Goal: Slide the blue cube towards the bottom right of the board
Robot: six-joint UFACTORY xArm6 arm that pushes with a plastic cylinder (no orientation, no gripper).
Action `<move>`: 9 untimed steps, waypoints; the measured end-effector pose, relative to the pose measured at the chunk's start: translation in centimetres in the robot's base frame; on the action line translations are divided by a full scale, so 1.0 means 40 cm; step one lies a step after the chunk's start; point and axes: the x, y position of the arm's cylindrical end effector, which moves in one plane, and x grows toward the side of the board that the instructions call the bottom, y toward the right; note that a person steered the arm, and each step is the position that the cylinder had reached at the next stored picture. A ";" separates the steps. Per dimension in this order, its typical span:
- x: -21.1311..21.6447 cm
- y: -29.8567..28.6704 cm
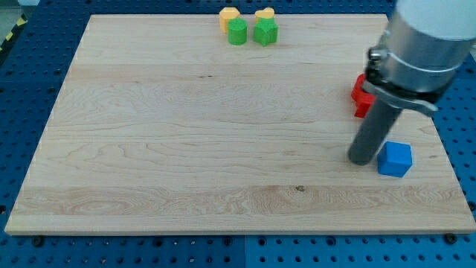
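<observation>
The blue cube (395, 158) sits near the board's right edge, toward the view's bottom right. My tip (362, 159) rests on the board just left of the blue cube, touching or nearly touching its left side. The dark rod rises from the tip up to the arm's grey body at the view's top right.
A red block (361, 94), partly hidden by the arm, lies above the tip near the right edge. At the board's top edge stand a yellow block (228, 15), a green cylinder (237, 32), a second yellow block (264, 13) and a green star block (265, 32). The wooden board (186, 141) lies on a blue perforated table.
</observation>
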 end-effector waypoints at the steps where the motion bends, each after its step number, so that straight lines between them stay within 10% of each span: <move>1: 0.031 -0.077; 5: 0.130 0.277; 9: 0.050 0.224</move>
